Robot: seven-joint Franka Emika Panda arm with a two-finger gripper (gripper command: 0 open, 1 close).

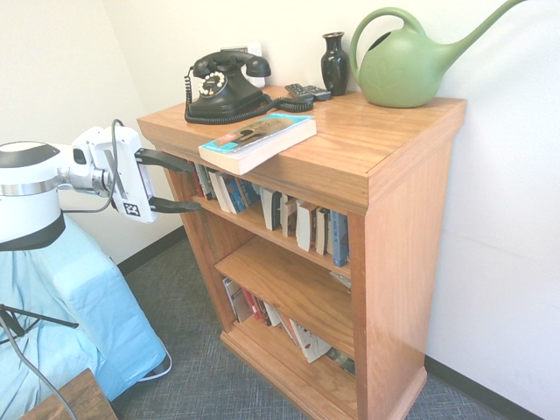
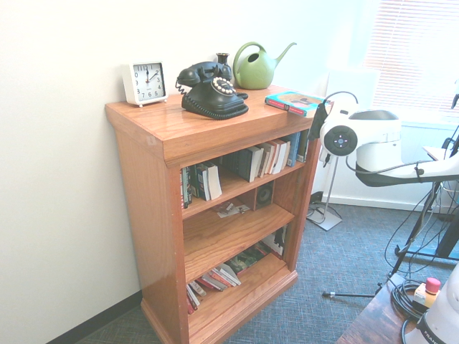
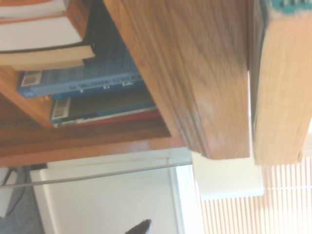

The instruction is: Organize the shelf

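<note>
Orange-brown wood shelf (image 1: 398, 188), thick top, 3 tiers w/ books; teal paperback (image 1: 258, 140) overhangs front edge. Gripper (image 1: 194, 185) jaws wide, empty. Grey carpet (image 1: 188, 367), white walls.

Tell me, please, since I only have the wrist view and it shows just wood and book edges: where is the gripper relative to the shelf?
Observer: The gripper hovers open just off the shelf's front corner, level with the top edge.
Operator: Thank you. Is that pale page block I see a loose book?
Observer: Yes, a teal-covered book lies flat on top, overhanging the front edge.
Operator: Anything else up there?
Observer: A black telephone, a dark vase, a green watering can and a white clock, all behind the book.
</note>
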